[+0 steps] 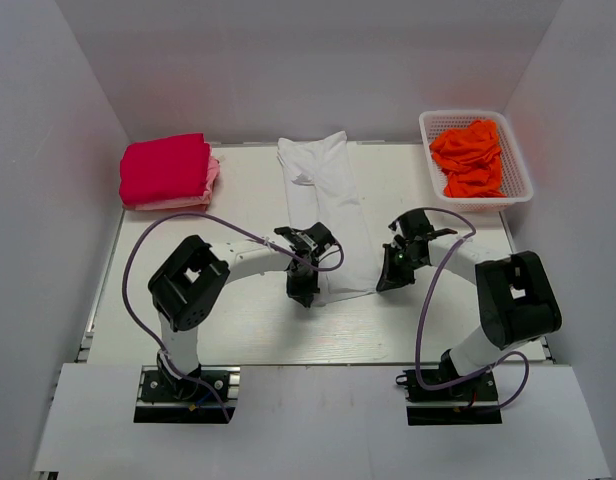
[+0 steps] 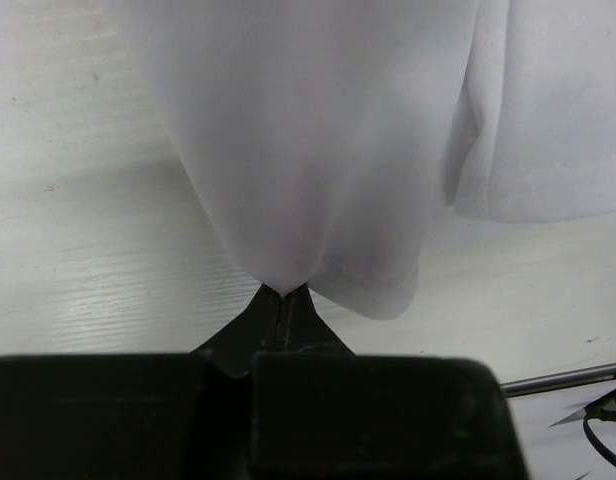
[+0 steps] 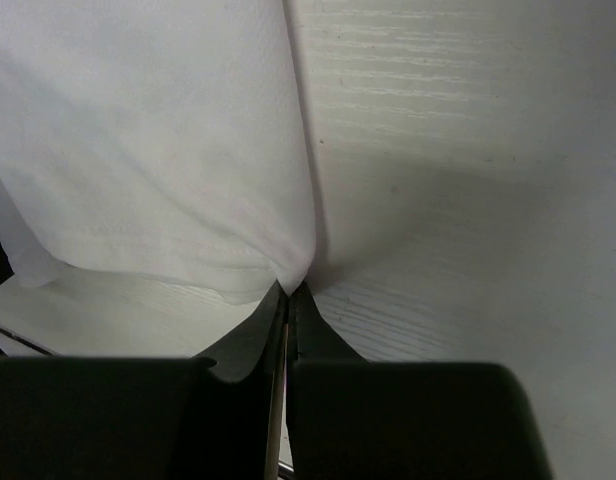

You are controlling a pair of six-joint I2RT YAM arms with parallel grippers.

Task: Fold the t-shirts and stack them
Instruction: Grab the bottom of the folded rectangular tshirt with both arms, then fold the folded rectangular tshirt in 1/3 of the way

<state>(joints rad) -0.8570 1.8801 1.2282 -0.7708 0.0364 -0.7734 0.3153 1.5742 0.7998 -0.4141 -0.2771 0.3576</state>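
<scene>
The worktop is sitting boxed in by pale walls on the left, right and far sides, leaving only its near edge open, where the arm bases are standing. Bare surface is showing between the crimson-pink t-shirt at the far left corner and the white t-shirt, and again between that shirt and the white lattice basket at the far right corner. A wide bare strip is also running along the near side.

The paler pink t-shirt is peeking out under the crimson one. The orange t-shirts are lying heaped inside the basket.

The white t-shirt is stretching as a long narrow band from the far edge toward the arms. The left tool is sitting at its near left corner and the right tool just off its near right corner; from above, the right contact is perhaps hidden by the arm.

At the wrists, the left tool is clenching a tuck of white cloth, and the right tool is pinching the hem of the shirt, both lifting it into a peak off the worktop.
</scene>
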